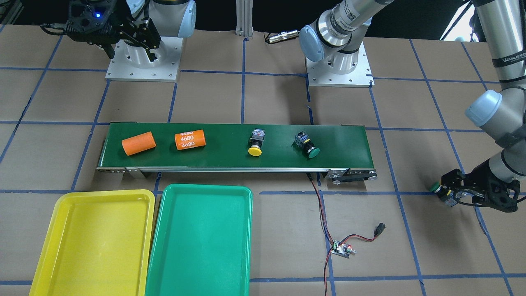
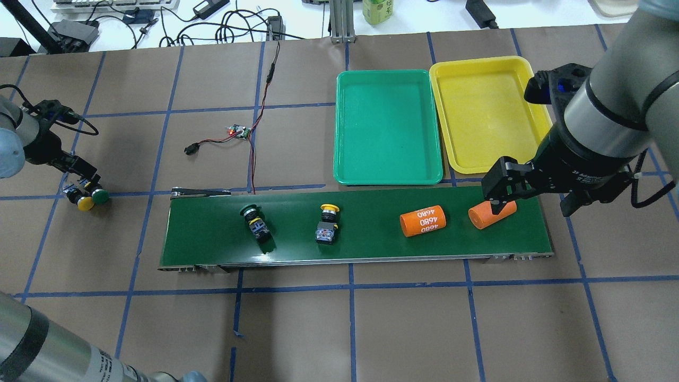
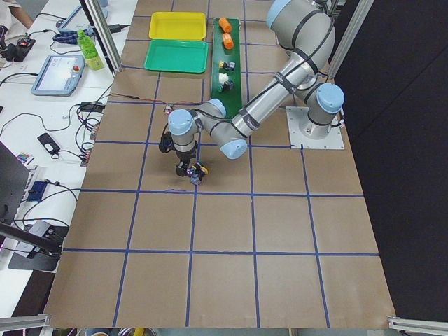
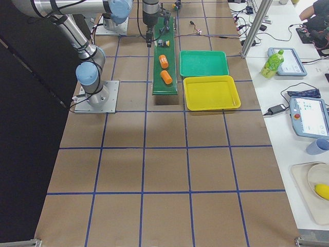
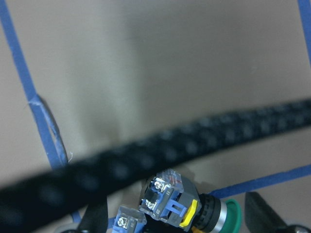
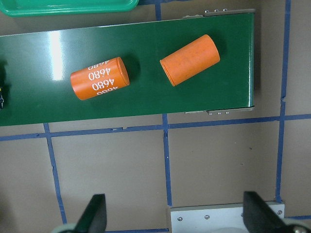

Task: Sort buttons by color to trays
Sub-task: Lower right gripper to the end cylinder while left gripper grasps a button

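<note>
My left gripper is low over the table beyond the belt's left end. In the left wrist view its fingers stand wide apart, open, around two buttons lying together: one green-capped and one yellow-capped. Another yellow-capped button and another green-capped button lie on the conveyor belt. My right gripper is open and empty, high above the belt's right end. The yellow tray and green tray sit side by side beyond the belt, both empty.
Two orange cylinders, one marked 4680, lie on the belt's right part below my right gripper. A small control board with red and black wires lies on the table beyond the belt's left part.
</note>
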